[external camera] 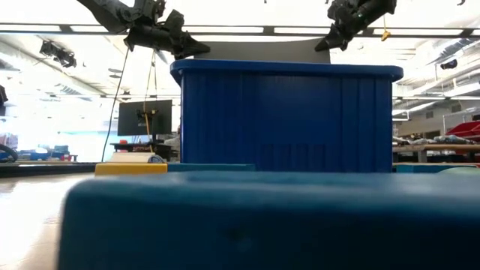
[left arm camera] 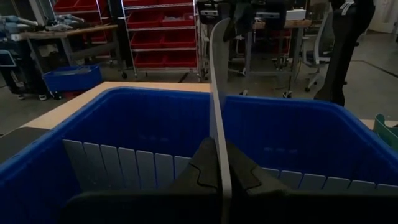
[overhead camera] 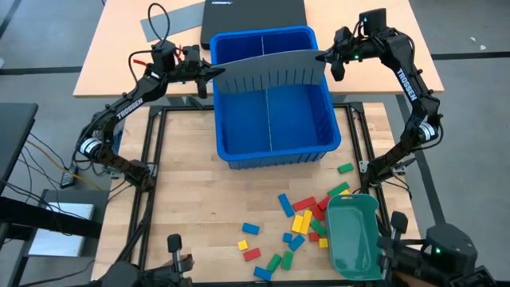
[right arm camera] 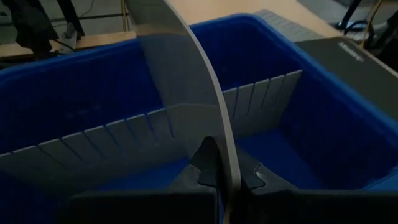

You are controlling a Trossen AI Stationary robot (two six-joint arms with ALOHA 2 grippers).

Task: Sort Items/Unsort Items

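Note:
A flat grey slotted divider sheet (overhead camera: 271,70) stands on edge across the blue bin (overhead camera: 275,151), above its far half. My left gripper (overhead camera: 217,73) is shut on the sheet's left end and my right gripper (overhead camera: 323,57) on its right end. The low view shows the sheet (external camera: 262,51) rising above the bin's rim between the two grippers. A second slotted divider (right arm camera: 124,140) stands inside the bin. The items, small red, yellow, green and blue blocks (overhead camera: 307,219), lie loose on the table in front of the bin, right of centre. My left gripper pinches the sheet's left end (left arm camera: 219,149) between its two fingers, coming level from the table's left. The sheet runs edge-on away from the fingers, upright and slightly bowed. My right gripper pinches the sheet's right end (right arm camera: 224,143) between its two fingers, slanting down from the table's right. The sheet curves away from the fingers, above the divider inside the bin.
A teal-green tray (overhead camera: 352,235) lies at the front right beside the blocks. A dark case (overhead camera: 251,16) and a grey sheet (overhead camera: 171,20) sit on the far table behind the bin. A black frame (overhead camera: 151,183) borders the wooden work surface.

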